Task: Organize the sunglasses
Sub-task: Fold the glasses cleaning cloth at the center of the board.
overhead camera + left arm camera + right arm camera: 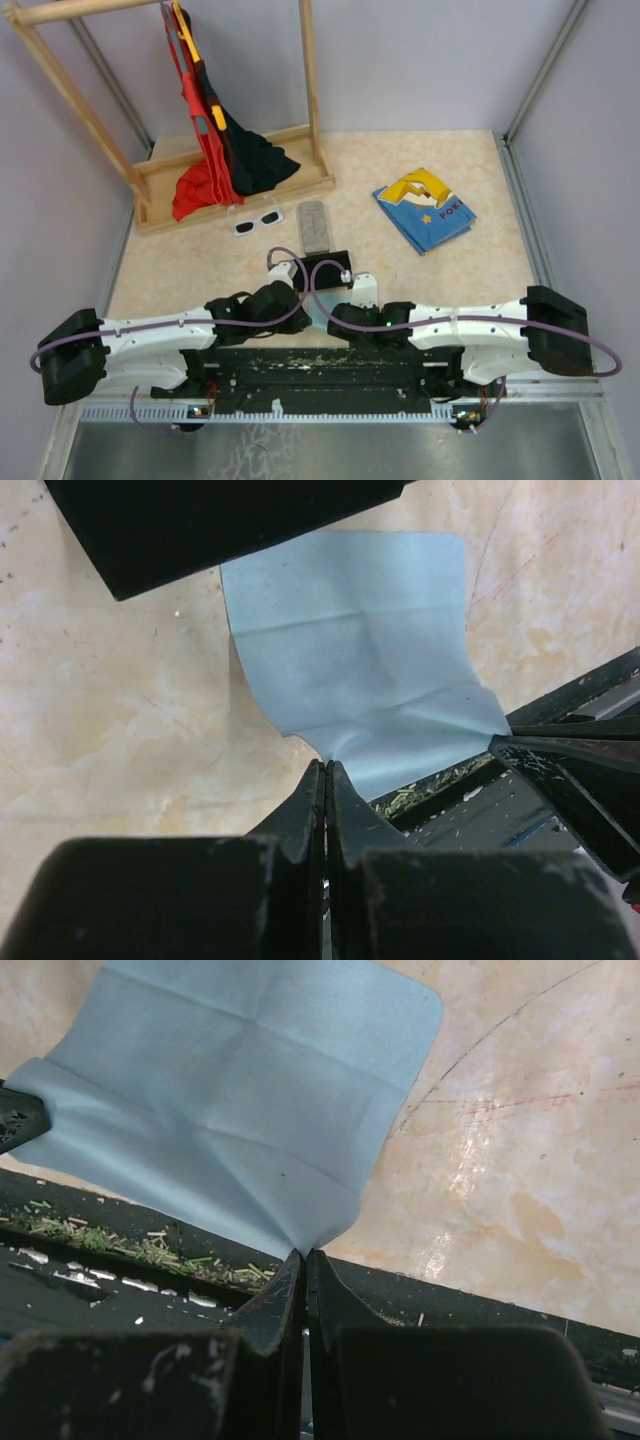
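Both arms (160, 335) reach inward, left tool (326, 765) and right tool (303, 1253) pinching blue cloth (360, 650)

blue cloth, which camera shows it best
Right wrist: the blue cloth shows widest, creases plain, one corner pinched in the right claw. Left wrist shows less of it, pinched by the left claw. Top external: not visible.

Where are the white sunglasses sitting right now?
In the overhead view, the white sunglasses lie on the table left of centre, just in front of the wooden rack's base, with the grey case immediately to their right.
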You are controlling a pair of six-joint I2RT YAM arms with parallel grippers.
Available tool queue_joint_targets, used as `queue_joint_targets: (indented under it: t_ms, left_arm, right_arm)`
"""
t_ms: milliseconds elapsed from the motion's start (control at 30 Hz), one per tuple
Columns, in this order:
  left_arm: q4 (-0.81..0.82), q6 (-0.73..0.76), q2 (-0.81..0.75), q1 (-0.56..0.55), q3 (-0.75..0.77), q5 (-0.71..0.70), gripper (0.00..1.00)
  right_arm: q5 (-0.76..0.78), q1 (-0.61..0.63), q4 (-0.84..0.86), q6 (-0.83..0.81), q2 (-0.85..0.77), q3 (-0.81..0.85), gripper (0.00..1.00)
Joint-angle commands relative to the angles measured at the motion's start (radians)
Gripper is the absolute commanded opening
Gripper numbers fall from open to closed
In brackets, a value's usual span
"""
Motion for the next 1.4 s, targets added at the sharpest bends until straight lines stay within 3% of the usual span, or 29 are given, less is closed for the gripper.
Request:
queue_joint_targets:
  t_ms: [0, 700, 1133, 1367]
  left_arm:
    - [-0.023, -0.002, 0.001, -0.003, 0.028, -0.049, 0.01]
    - [0.034, 0.065, 0.138, 0.044, 0.096, -0.072, 0.01]
    - [0.074, 0.098, 0.189, 0.09, 0.101, -0.04, 0.01]
    - [0.09, 0.117, 0.157, 0.096, 0.096, -0.033, 0.01]
  right_arm:
    - [0.051, -0.01, -0.029, 0.006, -0.009, 0.045, 0.0]
    - [0.007, -0.17, 0.095, -0.167, -0.009, 0.036, 0.0]
    - [-0.019, -0.217, 0.155, -0.206, 0.021, 0.021, 0.07]
    - [-0.003, -0.218, 0.177, -0.222, -0.028, 0.022, 0.0]
